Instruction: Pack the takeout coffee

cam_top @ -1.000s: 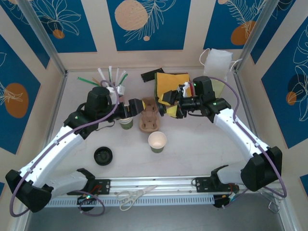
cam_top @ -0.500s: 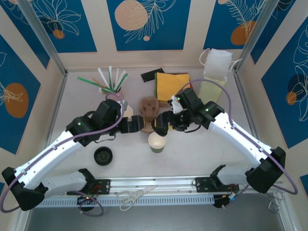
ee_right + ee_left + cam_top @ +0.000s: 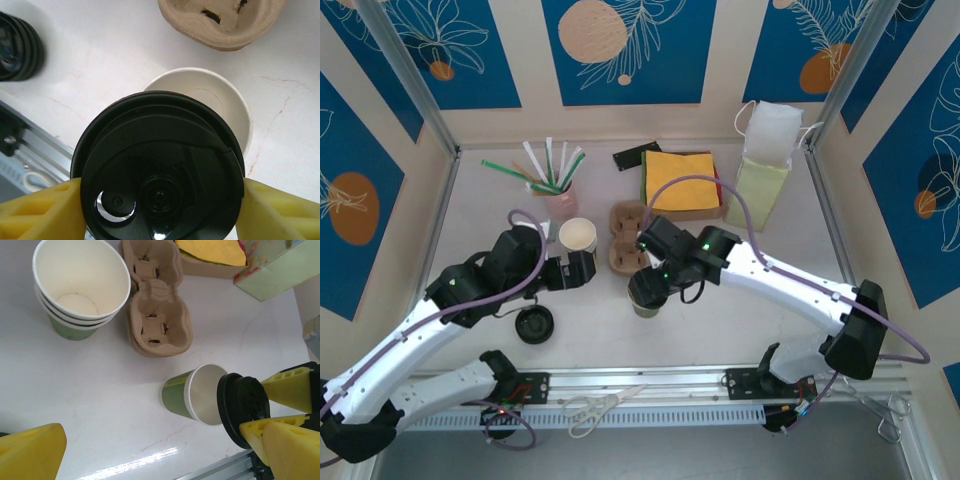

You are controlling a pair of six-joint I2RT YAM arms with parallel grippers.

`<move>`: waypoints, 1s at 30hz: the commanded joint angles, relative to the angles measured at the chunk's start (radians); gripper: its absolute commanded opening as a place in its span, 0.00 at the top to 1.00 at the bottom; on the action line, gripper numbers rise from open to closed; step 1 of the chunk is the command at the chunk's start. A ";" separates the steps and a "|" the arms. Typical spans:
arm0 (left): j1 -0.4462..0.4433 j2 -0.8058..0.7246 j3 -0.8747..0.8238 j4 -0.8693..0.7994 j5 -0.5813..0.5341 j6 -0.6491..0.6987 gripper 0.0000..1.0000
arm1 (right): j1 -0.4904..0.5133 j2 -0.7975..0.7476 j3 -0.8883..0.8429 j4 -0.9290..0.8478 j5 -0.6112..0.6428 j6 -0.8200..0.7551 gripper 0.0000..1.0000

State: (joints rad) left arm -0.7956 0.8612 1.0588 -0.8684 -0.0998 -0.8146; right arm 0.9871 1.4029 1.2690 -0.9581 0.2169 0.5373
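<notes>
Black plastic, the lid [image 3: 160, 165] sat clamped flat in my right end effector [image 3: 160, 205], poised over the open green cup [image 3: 225, 100] at the pulp carrier's [image 3: 628, 240] 6 o'clock, apparently for capping, while my left end effector [image 3: 580, 270] hung wide open.

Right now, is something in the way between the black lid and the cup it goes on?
Nothing I can see. The right end effector holds the black lid close over the open cup, covering part of its rim. The cup is empty inside, and no other thing sits between them.
</notes>
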 commanded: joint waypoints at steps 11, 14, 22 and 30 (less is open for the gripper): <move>-0.008 -0.055 -0.002 -0.078 -0.038 -0.025 0.00 | 0.076 0.131 0.092 -0.044 0.184 -0.069 0.32; -0.008 -0.060 -0.002 -0.083 -0.043 -0.026 0.00 | 0.076 0.139 0.092 -0.043 0.194 -0.072 0.32; -0.008 -0.053 -0.003 -0.077 -0.044 -0.018 0.00 | 0.083 0.157 0.071 -0.042 0.211 -0.077 0.31; -0.009 -0.047 -0.006 -0.072 -0.043 -0.015 0.00 | 0.087 0.157 0.058 -0.047 0.220 -0.071 0.31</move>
State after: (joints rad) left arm -0.7971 0.8135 1.0573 -0.9283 -0.1261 -0.8318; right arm 1.0653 1.5566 1.3334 -0.9852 0.4202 0.4713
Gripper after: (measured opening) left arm 0.998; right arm 0.693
